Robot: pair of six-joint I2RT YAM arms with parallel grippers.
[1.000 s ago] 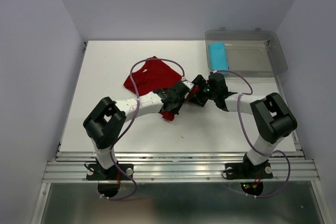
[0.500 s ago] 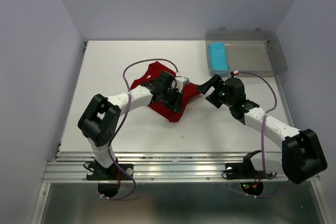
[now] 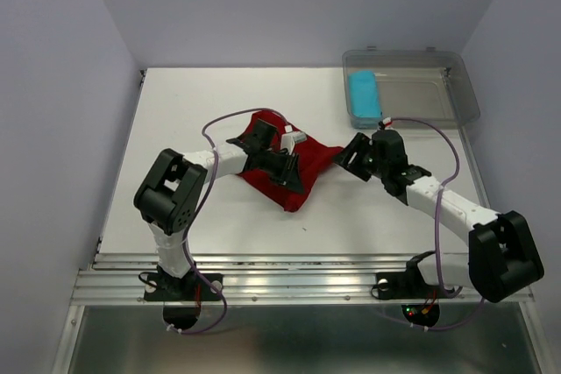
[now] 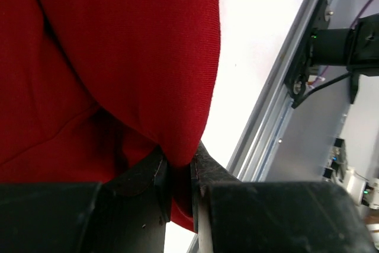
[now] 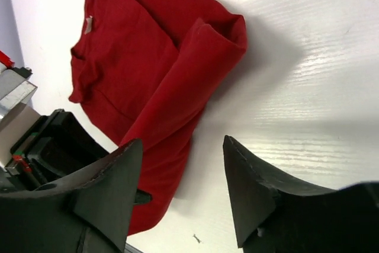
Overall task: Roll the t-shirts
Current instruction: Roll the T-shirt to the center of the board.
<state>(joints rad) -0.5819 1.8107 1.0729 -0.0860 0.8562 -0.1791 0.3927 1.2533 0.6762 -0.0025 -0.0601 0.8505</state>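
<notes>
Over the last second the two arms have drawn apart. They had been huddled together over the middle of the tabletop; now the right arm is stretched out and low, and its right gripper (image 5: 180,146) has let go. Its jaws stand wide with nothing between them, just off the right-hand tip of the dark red t-shirt (image 3: 317,160). The left gripper (image 4: 179,176) has kept its hold: the left wrist view shows a fold of red cloth pinched tight between its fingers, hanging up and away from them. That arm has shifted a little toward the near edge of the tabletop. In the same time the shirt has stayed about the same size, still bunched and partly hidden under the left gripper. It lies about the middle of the table (image 3: 175,129), with one point reaching toward the right and a folded layer doubled over on its near side. It is not rolled and still looks creased, so this reads as spreading or folding before any rolling starts. Most of the work on this garment seems to lie ahead. The light cyan-blue t-shirt (image 3: 364,98) has not moved. It sits as a compact roll at the left end of the clear plastic bin (image 3: 465,85) by the far right corner, and looks finished.
</notes>
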